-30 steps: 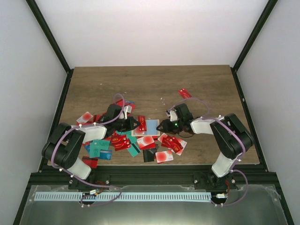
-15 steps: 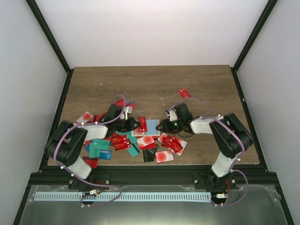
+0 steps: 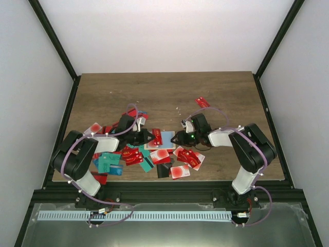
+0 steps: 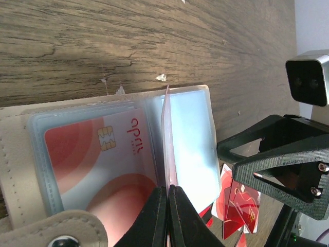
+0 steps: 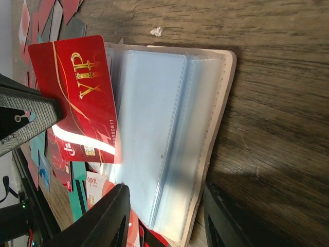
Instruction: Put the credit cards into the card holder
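Observation:
The card holder (image 3: 167,138) lies open on the table, beige outside (image 5: 226,103), with light blue sleeves. A white-and-red card (image 4: 103,159) sits in its left sleeve. My left gripper (image 4: 168,188) is shut on a red VIP credit card (image 5: 77,98), which stands on edge (image 4: 167,134) over the holder's middle fold. My right gripper (image 5: 164,190) is open, its fingers either side of the holder's right leaf; I cannot tell if they touch it. Other credit cards (image 3: 182,164) lie scattered in front.
Red, teal and white cards (image 3: 110,162) litter the table's near left. One red card (image 3: 202,102) lies apart at the back right. The two grippers (image 3: 163,138) face each other closely over the holder. The right gripper's black finger (image 4: 277,164) shows in the left wrist view.
The right gripper has edged slightly left toward the holder. The left gripper and its red card have barely moved.

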